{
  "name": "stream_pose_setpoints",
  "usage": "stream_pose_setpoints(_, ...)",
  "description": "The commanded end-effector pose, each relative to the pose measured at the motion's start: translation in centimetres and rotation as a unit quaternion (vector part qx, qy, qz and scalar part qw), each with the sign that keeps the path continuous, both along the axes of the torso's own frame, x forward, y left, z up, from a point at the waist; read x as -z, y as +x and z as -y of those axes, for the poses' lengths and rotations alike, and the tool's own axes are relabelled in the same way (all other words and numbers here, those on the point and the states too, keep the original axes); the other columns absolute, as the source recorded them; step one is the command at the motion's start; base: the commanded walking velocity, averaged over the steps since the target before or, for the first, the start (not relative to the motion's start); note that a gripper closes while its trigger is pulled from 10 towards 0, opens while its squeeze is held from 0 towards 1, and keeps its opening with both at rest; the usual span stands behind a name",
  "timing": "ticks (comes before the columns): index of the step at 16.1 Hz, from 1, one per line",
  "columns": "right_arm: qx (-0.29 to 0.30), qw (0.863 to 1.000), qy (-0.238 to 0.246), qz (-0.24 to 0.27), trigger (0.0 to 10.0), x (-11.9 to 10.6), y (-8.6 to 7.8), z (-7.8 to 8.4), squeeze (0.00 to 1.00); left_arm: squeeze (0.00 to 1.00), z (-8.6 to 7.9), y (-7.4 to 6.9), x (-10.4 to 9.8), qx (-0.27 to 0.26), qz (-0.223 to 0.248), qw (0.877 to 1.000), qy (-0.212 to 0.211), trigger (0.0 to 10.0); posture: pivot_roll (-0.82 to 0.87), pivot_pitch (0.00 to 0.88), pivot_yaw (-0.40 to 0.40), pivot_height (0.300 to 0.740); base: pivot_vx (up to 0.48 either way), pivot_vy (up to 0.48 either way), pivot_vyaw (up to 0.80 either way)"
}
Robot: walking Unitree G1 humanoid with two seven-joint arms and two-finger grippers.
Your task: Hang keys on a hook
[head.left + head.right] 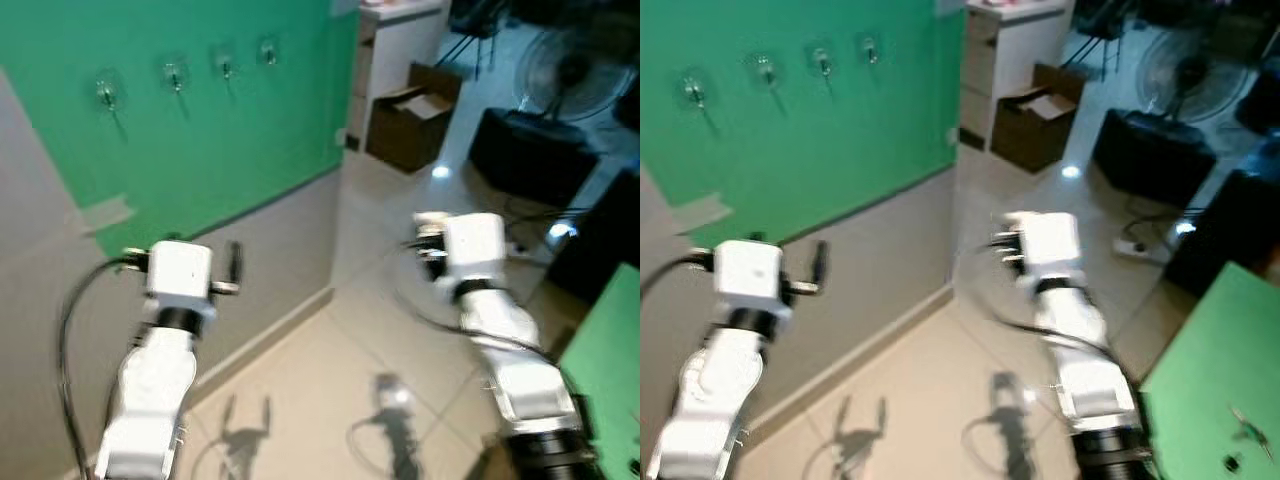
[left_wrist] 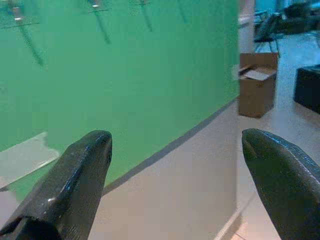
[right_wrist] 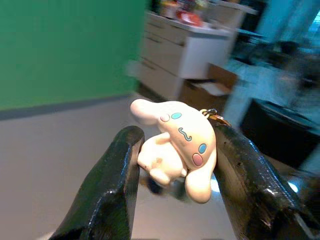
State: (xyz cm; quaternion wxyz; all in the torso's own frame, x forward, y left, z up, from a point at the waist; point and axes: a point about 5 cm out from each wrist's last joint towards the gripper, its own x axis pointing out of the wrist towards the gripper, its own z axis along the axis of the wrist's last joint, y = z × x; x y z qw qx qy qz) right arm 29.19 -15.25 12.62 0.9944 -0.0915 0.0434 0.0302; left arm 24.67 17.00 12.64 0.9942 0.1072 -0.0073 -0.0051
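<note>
A white cartoon-dog keychain (image 3: 180,135) with a metal ring (image 3: 216,116) is pinched between the black fingers (image 3: 115,180) of my right gripper (image 3: 175,150), which is shut on it. That arm (image 1: 472,250) is raised at the right, over the tiled floor and away from the wall. Several clear hooks (image 1: 108,92) (image 1: 176,75) (image 1: 225,65) sit in a row high on the green wall (image 1: 200,130), up and to the left. My left gripper (image 2: 175,165) is open and empty, held up near the wall below the hooks (image 2: 17,12), with one finger (image 1: 235,262) showing beside its wrist block.
An open cardboard box (image 1: 410,125) and a white cabinet (image 1: 400,40) stand past the wall's end. A fan (image 1: 570,70) and a black case (image 1: 530,150) are at the back right. A green tabletop (image 1: 610,360) edges in at the right. Cables (image 1: 540,230) lie on the floor.
</note>
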Motion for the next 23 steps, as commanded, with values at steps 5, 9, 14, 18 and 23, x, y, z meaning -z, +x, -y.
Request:
stream_pose_setpoints(5, -0.069, 0.997, 0.036, 0.029, 10.0, -1.1, 0.3, -2.5, 0.0, 0.0, -1.6, -0.8, -0.7, -0.017, 0.008, 0.999, 0.028, 10.0, 0.07, 0.0, -0.056, 0.74, 0.331, 0.0, 0.64)
stream_pose_setpoints(9, -0.065, 0.995, 0.066, 0.023, 10.0, -0.4, -0.4, -3.2, 0.0, 0.0, -2.0, -1.2, -1.3, -0.004, 0.008, 0.999, 0.043, 10.0, 0.1, 0.0, -0.018, 0.74, 0.333, 0.0, 0.8)
stream_pose_setpoints(14, -0.037, 0.995, 0.079, 0.037, 10.0, -0.7, -0.7, -2.5, 0.0, 0.0, -2.6, -1.5, -1.8, 0.01, -0.001, 0.998, 0.06, 10.0, 0.12, 0.0, 0.03, 0.74, 0.325, 0.0, 0.64)
stream_pose_setpoints(18, -0.035, 0.994, 0.07, 0.075, 10.0, -2.8, -0.3, -1.0, 0.0, 0.0, -1.5, -1.8, -1.9, 0.026, 0.01, 0.999, 0.033, 10.0, 0.1, 0.0, -0.018, 0.74, 0.147, 0.0, 0.0)
stream_pose_setpoints(23, -0.036, 0.99, 0.083, 0.111, 10.0, -5.7, 0.7, -0.4, 0.0, 0.0, 0.0, -1.7, -1.9, 0.063, 0.022, 0.998, 0.017, 10.0, 0.08, 0.0, -0.044, 0.74, 0.0, 0.0, 0.0)
